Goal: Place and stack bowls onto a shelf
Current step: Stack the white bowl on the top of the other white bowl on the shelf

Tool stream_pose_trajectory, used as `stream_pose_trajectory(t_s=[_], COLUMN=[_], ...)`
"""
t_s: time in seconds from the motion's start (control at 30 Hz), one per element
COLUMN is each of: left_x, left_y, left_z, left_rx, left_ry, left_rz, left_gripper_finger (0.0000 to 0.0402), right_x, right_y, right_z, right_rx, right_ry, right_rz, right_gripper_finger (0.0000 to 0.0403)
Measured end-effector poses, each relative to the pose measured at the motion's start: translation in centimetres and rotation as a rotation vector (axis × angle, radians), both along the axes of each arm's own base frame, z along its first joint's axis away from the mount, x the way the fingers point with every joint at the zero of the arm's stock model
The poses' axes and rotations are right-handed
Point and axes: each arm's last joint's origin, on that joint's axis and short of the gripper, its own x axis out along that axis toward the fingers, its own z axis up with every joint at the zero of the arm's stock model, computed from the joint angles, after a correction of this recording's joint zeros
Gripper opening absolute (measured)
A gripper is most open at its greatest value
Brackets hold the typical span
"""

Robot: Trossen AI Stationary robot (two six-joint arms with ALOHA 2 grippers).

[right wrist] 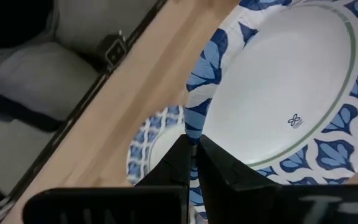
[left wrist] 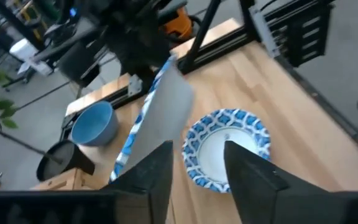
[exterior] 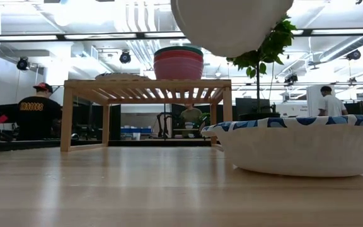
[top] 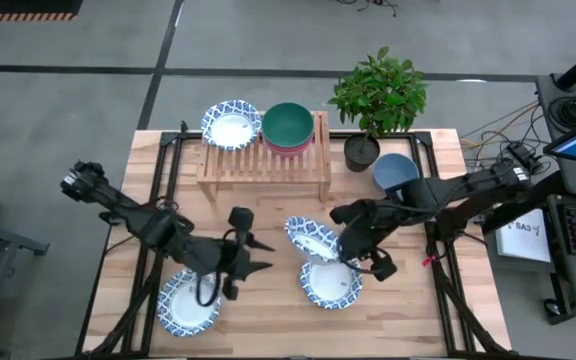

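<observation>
My right gripper [right wrist: 193, 142] is shut on a white bowl with a blue patterned rim [top: 313, 238], held above the table's middle; the low view shows its underside [exterior: 232, 25]. Below it a second patterned bowl [top: 331, 283] sits on the table. A third [top: 188, 302] lies at the near left. On the light-wood shelf [top: 263, 165] stand another patterned bowl [top: 231, 123] and a stack with the green bowl on top [top: 288, 125]. The blue bowl [top: 396, 172] rests on the table by the pot. My left gripper [top: 265, 255] is open, just left of the held bowl, touching nothing. My right gripper pinches the patterned bowl's rim [right wrist: 191, 127] between its two fingers, one on the inside and one on the outside of the wall. The bowl is lifted clear of the table and tilted, with the other patterned bowl [right wrist: 151, 146] beneath it.
A black pot with a green plant [top: 363, 150] stands to the right of the shelf. Black frame rails [top: 158, 200] run along both table sides. Bare wood lies between the shelf and the arms. People show in the room behind the table [exterior: 36, 113].
</observation>
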Motion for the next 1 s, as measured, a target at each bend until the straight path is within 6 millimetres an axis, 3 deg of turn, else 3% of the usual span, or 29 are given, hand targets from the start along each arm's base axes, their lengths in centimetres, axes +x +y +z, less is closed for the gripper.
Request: stream_pose_trajectory(t_s=[0.23, 0.53, 0.8, 1.0], left_x=[1.6, 3.5, 3.8, 3.9], left_y=[1.9, 4.6, 5.5, 5.5], left_z=[-2.5, -4.7, -6.5, -6.8], left_rx=[0.007, -0.057, -0.053, -0.055], left_ry=[-0.042, -0.108, -0.081, -0.087], left_rz=[0.063, -0.038, -0.014, -0.015], left_gripper_finger=[0.0178, 0.0189, 0.0147, 0.008], right_x=[0.0, 0.7, 0.8, 0.8], right_y=[-0.1, 0.1, 0.1, 0.1], right_z=[-3.4, -4.8, -4.6, -4.7], right_rx=[0.029, 0.04, 0.037, 0.03], right_ry=[-0.043, -0.019, -0.051, -0.054], right_rz=[-0.022, -0.037, -0.024, -0.018], right_gripper_finger=[0.0009, 0.0009, 0.0009, 0.0009])
